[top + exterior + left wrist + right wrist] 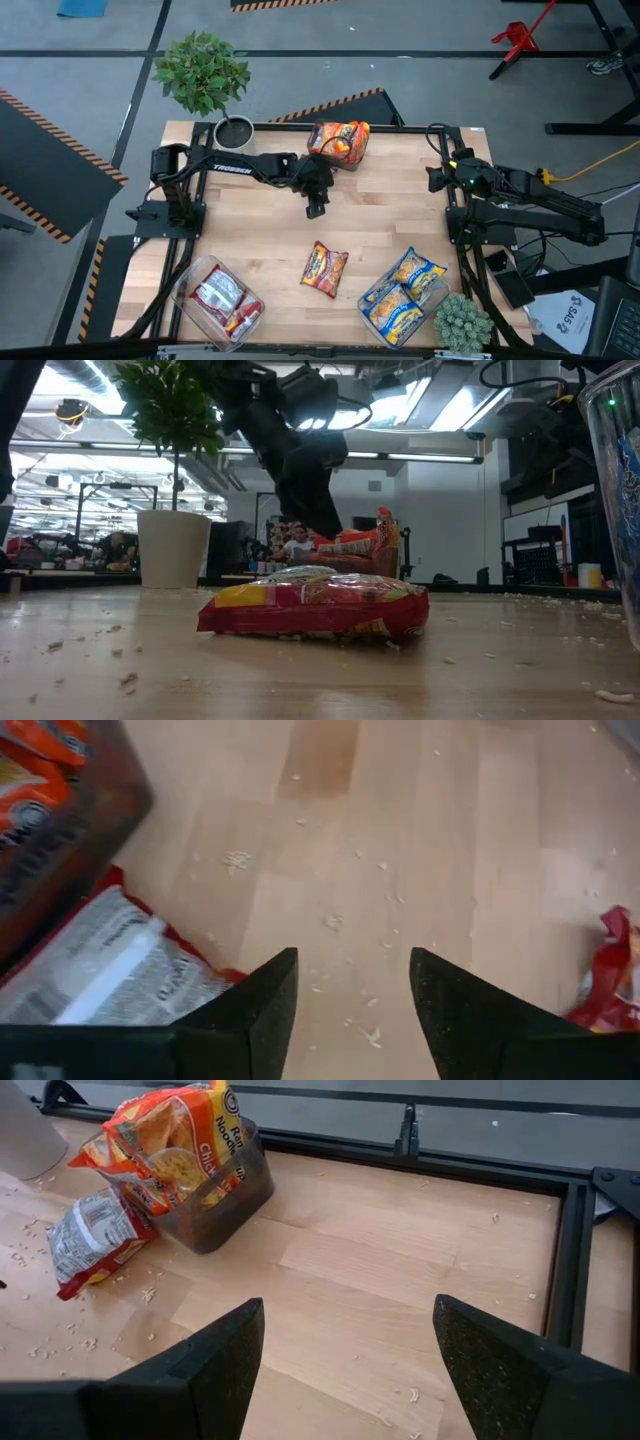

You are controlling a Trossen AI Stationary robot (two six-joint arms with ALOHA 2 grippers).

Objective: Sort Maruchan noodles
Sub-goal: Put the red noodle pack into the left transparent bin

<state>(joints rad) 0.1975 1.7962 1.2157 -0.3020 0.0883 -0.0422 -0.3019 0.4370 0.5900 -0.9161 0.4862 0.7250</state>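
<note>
Orange Maruchan packets stand in a clear bin at the table's far edge. One red packet lies flat on the middle of the table, also seen in the low view. Another packet lies printed back up beside the far bin, under my left arm. Silver-and-red packets fill the near-left bin; blue-and-yellow ones fill the near-right bin. My left gripper is open above bare wood, between the face-down packet and the lone red one. My right gripper is open over the table's right side.
A potted plant and a white pot stand at the far left corner. A small succulent sits at the near right corner. Noodle crumbs dot the wood. A black frame rail runs along the table's edges.
</note>
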